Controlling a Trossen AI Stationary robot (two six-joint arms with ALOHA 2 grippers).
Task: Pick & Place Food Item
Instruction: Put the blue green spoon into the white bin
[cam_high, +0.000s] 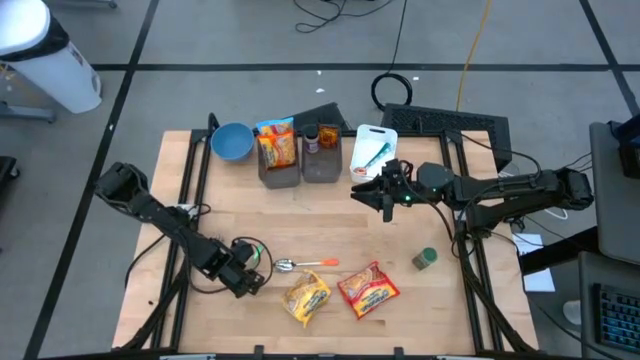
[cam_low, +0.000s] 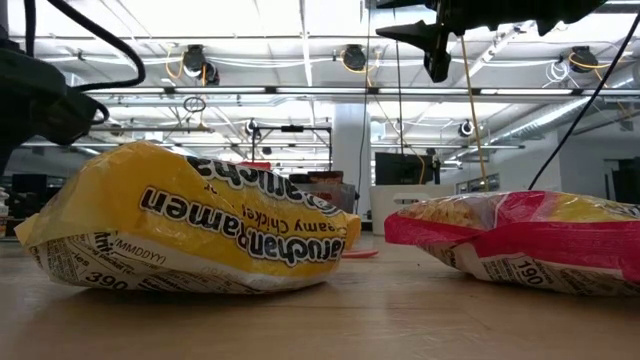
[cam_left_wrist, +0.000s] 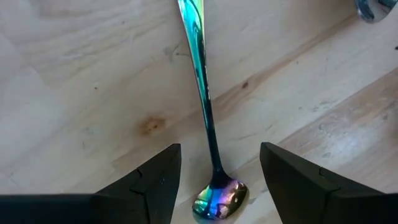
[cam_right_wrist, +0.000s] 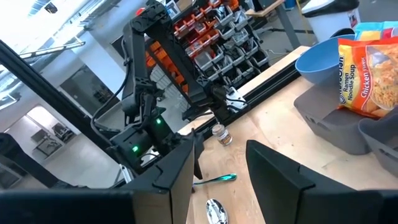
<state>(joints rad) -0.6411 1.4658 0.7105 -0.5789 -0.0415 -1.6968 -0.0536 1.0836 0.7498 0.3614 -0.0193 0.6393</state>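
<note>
A yellow ramen packet (cam_high: 307, 298) and a red one (cam_high: 368, 290) lie flat on the wooden table near its front edge; the low view shows both close up, yellow packet (cam_low: 190, 230) and red packet (cam_low: 520, 240). A spoon (cam_high: 305, 264) lies just behind them, its bowl toward the left. My left gripper (cam_high: 255, 272) points down over the bowl of another, rainbow-teal spoon, open, one finger on each side without touching. My right gripper (cam_high: 385, 190) hangs level, high above the table's middle right, open with nothing between its fingers (cam_right_wrist: 180, 168).
Along the far edge stand a blue bowl (cam_high: 231, 141), a grey bin with a ramen packet (cam_high: 277, 145), a second bin with a bottle (cam_high: 312, 140) and a white tray (cam_high: 373, 148). A small jar (cam_high: 426, 259) stands at the right.
</note>
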